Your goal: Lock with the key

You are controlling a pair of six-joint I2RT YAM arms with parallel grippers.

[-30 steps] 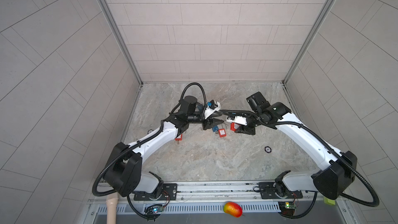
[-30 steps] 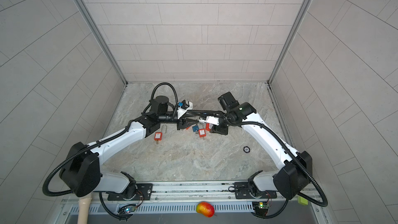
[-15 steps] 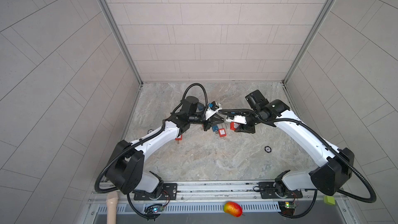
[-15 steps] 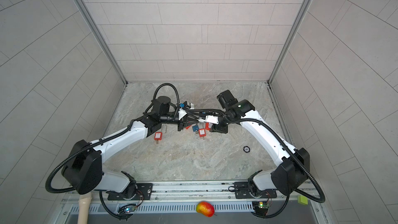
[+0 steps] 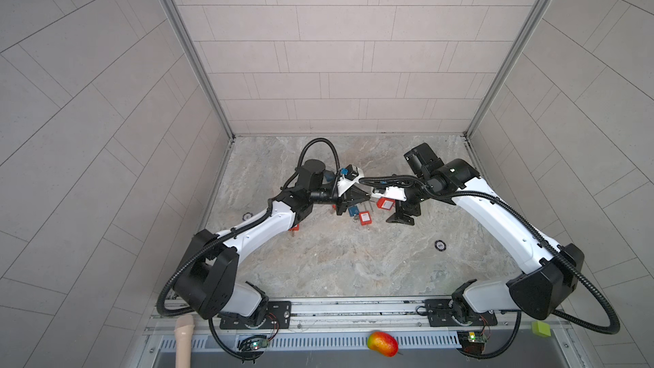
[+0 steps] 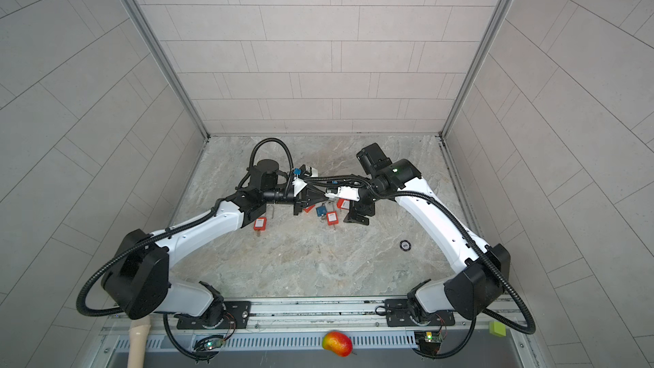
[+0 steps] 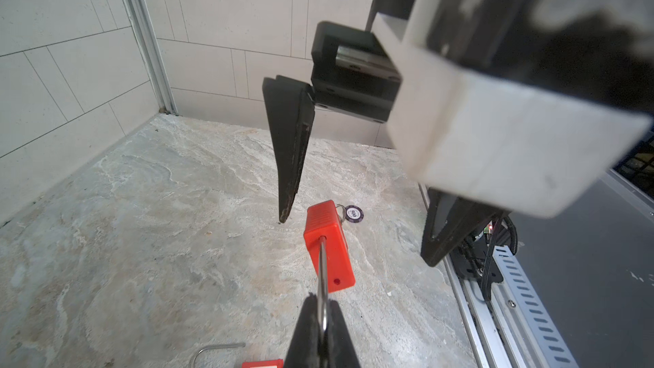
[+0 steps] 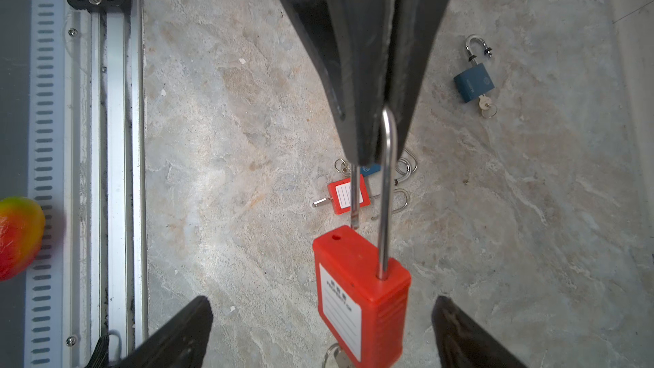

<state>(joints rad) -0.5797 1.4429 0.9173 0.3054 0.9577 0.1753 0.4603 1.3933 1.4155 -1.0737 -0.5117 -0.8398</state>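
Newly spread, right gripper (image 8: 322, 300) frees the ribbed red plastic padlock (image 8: 361, 288) (left gripper (image 7: 320, 316) pinches its steel shackle (image 8: 386, 189)).

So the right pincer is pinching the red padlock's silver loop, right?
No, it is the left pincer that is pinching the red padlock's silver loop, as the left wrist view shows. The right pincer stands open, with a finger on either side of the lock.

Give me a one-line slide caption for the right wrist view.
Left pincer holds the red padlock by its open shackle; right pincer open around the body.
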